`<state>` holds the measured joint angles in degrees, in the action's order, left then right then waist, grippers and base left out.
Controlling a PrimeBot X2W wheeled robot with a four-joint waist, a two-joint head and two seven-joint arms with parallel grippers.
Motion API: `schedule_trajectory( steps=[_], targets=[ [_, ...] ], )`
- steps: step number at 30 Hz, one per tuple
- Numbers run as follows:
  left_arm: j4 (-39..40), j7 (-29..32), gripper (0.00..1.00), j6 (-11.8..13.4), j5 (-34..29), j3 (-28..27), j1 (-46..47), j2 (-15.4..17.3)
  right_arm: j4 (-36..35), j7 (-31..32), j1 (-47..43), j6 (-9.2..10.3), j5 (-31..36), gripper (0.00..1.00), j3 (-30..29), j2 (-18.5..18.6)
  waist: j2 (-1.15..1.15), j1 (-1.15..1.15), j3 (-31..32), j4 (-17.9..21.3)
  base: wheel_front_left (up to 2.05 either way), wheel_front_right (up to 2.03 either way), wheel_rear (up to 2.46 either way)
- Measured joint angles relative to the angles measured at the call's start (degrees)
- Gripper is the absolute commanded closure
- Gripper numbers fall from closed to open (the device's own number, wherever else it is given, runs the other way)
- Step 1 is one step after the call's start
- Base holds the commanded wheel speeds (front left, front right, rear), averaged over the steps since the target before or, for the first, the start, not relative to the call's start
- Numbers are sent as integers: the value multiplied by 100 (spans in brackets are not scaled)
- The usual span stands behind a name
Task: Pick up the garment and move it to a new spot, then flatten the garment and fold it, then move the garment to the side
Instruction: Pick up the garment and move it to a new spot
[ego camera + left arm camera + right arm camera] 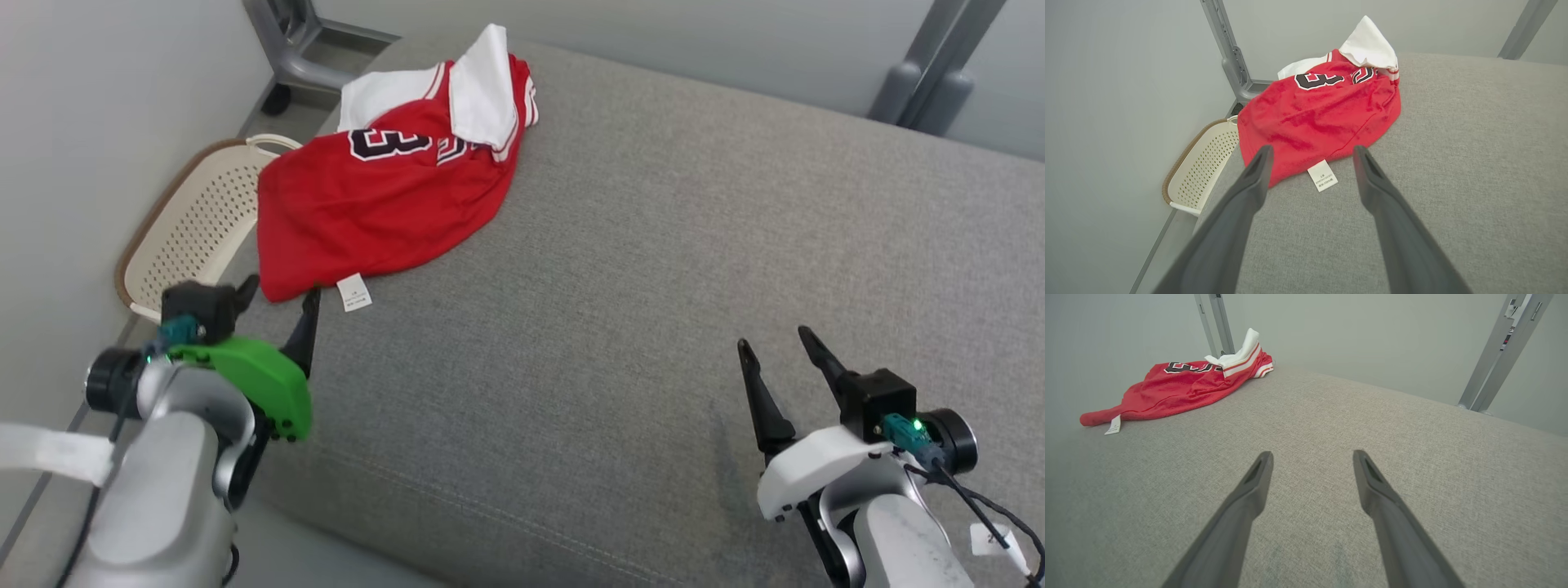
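The garment [384, 196] is a red jersey with white sleeves and dark numbers, lying crumpled at the far left corner of the grey cushion [653, 286]. A white care label [354, 292] sticks out at its near hem. My left gripper [282, 294] hovers open just short of that hem, one finger over the cushion's left edge; in the left wrist view its fingers frame the label [1323, 175] and the garment [1318, 114]. My right gripper [775, 347] stands open over bare cushion at the near right, far from the garment [1180, 386].
A cream perforated basket [192, 224] with a brown rim stands on the floor left of the cushion, against the pale wall. Grey metal frame legs [294, 49] rise behind the cushion at left and right [931, 82]. The cushion's middle and right are bare fabric.
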<state>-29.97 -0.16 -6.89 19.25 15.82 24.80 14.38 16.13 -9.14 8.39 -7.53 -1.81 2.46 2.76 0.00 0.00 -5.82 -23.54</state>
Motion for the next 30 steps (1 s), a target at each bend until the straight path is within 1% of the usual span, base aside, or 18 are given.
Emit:
schedule_trajectory(
  steps=[2,3,7,13,20,24,28,29,30],
  targets=[
    [-286,156,0,-18,168,31,424,5,-192,110,65,0,104,0,46,2,0,0,-185,85,0,0,0],
    [-508,215,0,-24,271,47,781,12,-375,205,140,0,174,0,73,-1,0,0,-370,187,0,0,0],
    [-904,375,0,-43,423,159,1562,35,-782,361,285,0,322,0,115,2,0,0,-764,399,0,0,0],
    [-1480,740,0,-49,653,606,2357,70,-1304,550,375,0,503,0,165,2,0,1,-1382,709,0,0,0],
    [-1939,1220,0,-51,995,1125,2859,214,-1649,638,347,0,575,0,116,3,0,1,-2000,1005,0,0,0],
    [-2145,1326,0,-51,1059,1250,2953,325,-1684,645,331,0,570,0,123,3,0,1,-2166,1135,0,0,0],
    [-2362,1229,0,-51,1096,1327,3104,423,-1688,643,328,0,546,0,170,3,0,1,-2280,1312,0,0,0],
    [-2412,1155,24,-51,1096,1329,3130,435,-1683,642,328,0,543,0,177,3,0,1,-2295,1349,0,0,0],
    [-2461,1087,79,-51,1095,1336,3146,442,-1674,628,328,0,536,0,179,3,0,1,-2304,1384,0,0,0]
  ],
)
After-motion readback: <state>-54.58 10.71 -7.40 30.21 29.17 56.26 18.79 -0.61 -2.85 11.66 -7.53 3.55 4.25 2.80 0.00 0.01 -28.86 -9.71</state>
